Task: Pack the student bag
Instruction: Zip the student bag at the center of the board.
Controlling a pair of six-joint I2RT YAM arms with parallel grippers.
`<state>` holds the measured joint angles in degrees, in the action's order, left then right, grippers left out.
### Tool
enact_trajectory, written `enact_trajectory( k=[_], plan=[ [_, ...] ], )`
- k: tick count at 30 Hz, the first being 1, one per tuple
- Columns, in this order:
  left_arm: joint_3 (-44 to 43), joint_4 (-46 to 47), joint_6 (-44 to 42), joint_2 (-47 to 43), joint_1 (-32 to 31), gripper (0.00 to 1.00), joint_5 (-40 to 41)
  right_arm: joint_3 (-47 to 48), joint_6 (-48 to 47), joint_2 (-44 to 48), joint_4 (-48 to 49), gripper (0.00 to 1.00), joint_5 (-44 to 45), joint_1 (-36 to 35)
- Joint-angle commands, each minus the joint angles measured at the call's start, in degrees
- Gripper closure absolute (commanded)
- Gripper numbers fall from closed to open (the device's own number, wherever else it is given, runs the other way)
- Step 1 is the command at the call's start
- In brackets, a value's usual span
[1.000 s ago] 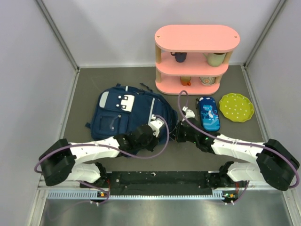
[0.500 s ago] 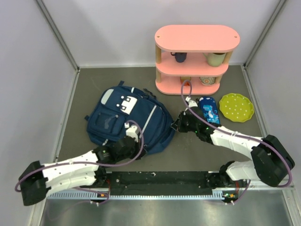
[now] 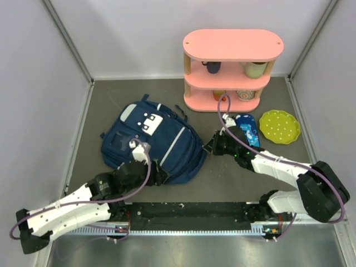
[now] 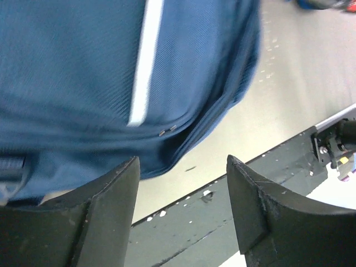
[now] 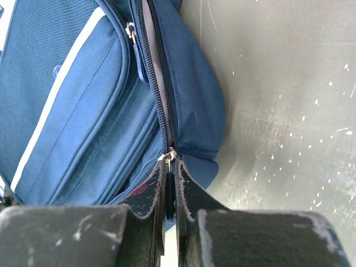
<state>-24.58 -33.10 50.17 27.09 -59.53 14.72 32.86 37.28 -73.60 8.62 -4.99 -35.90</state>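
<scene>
Surface (image 3: 111, 105) carries student bag (image 3: 161, 142) flat, left-centre, front up, zip reachable. Left tool (image 4: 183, 167) open, empty, at bag's near edge, likely to brace it. Right tool (image 5: 169, 172) clamped on zipper pull (image 5: 168, 157) at bag's right edge, probably to run the zip open.

Count on the table — mostly singles
One student bag (image 3: 186, 150), one pencil case (image 3: 249, 131), one green plate (image 3: 279, 127), one pink shelf (image 3: 233, 44) — two cups (image 3: 212, 67) on its middle tier.
</scene>
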Motion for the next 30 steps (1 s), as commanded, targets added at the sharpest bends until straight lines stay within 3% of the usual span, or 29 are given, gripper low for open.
enact_trajectory(
  k=[1, 6, 10, 19, 22, 23, 25, 26, 27, 30],
  plan=[
    [-10.8, 10.2, -13.5, 14.1, -0.2, 0.32, -2.9, -3.7, 0.9, 3.6, 2.1, 1.00, 1.3, -0.7],
    [-18.6, 24.3, -22.4, 29.9, -0.2, 0.30, -8.3, -4.8, 0.9, 5.0, 1.2, 1.00, 2.6, -0.7],
    [-22.3, 27.7, -25.4, 42.1, -0.2, 0.30, -12.6, -4.0, 0.1, 4.9, 0.7, 1.00, 2.4, -0.7],
    [-22.8, 34.5, -25.4, 52.7, -0.2, 0.32, -14.4, -3.9, -0.6, 6.6, 0.2, 1.00, 2.1, -0.6],
    [-23.5, 35.3, -24.4, 56.1, -0.2, 0.42, -13.5, -4.0, -0.5, 7.2, 0.2, 1.00, 2.1, -0.6],
    [-23.6, 34.5, -24.2, 56.8, -0.2, 0.59, -13.4, -4.0, -0.5, 7.2, 0.3, 1.00, 2.1, -0.6],
    [-22.9, 33.9, -22.7, 57.5, -0.2, 0.79, -13.1, -3.7, -0.5, 6.8, 0.1, 1.00, 2.3, -0.6],
    [-22.1, 33.9, -22.1, 57.3, -0.2, 0.95, -13.1, -3.1, -0.7, 6.5, 0.0, 1.00, 2.2, -0.6],
    [-21.3, 33.7, -21.5, 56.4, -0.2, 1.00, -13.0, -2.9, -1.1, 5.5, 0.0, 1.00, 2.3, -0.6],
    [-15.8, 33.6, -17.6, 52.2, -0.7, 1.00, -13.5, -2.0, -1.4, 3.7, 0.4, 1.00, 2.5, -0.2]
  ],
)
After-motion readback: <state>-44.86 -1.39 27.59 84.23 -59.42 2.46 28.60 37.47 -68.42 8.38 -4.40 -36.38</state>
